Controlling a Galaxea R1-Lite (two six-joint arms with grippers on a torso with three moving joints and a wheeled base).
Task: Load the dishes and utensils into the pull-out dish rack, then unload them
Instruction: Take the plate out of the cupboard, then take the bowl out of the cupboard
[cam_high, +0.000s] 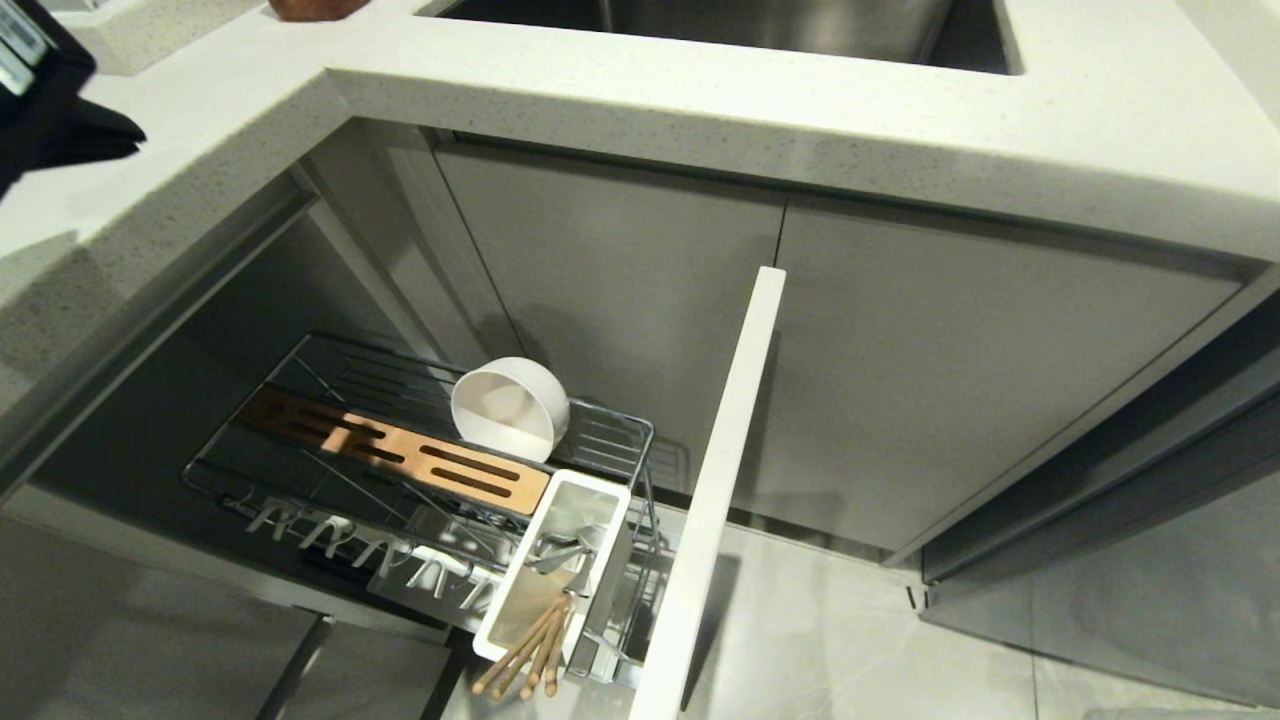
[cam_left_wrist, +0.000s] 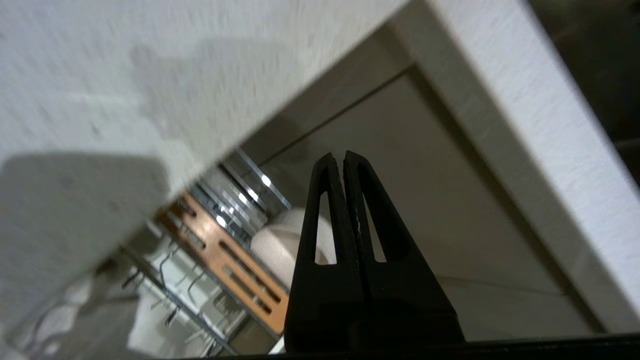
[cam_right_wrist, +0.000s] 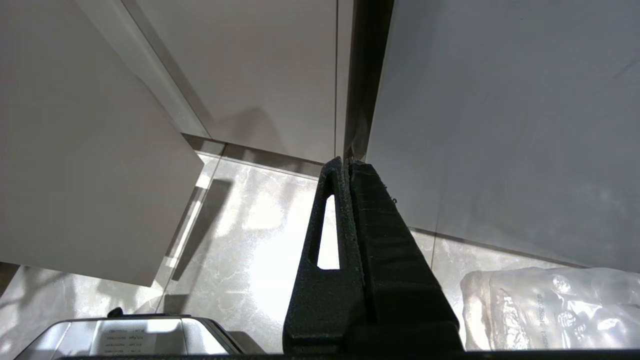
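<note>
Chrome wire pull-out dish rack (cam_high: 610, 440) stands open below the countertop edge (cam_high: 600, 100), bowl (cam_high: 510, 408) at its far side, chopsticks (cam_high: 525, 650) and half-hidden spoon (cam_high: 560, 555) in the caddy (cam_high: 500, 610), while the left gripper (cam_left_wrist: 344, 159), pinched empty, hovers above the counter, largely cut off at far left.
</note>
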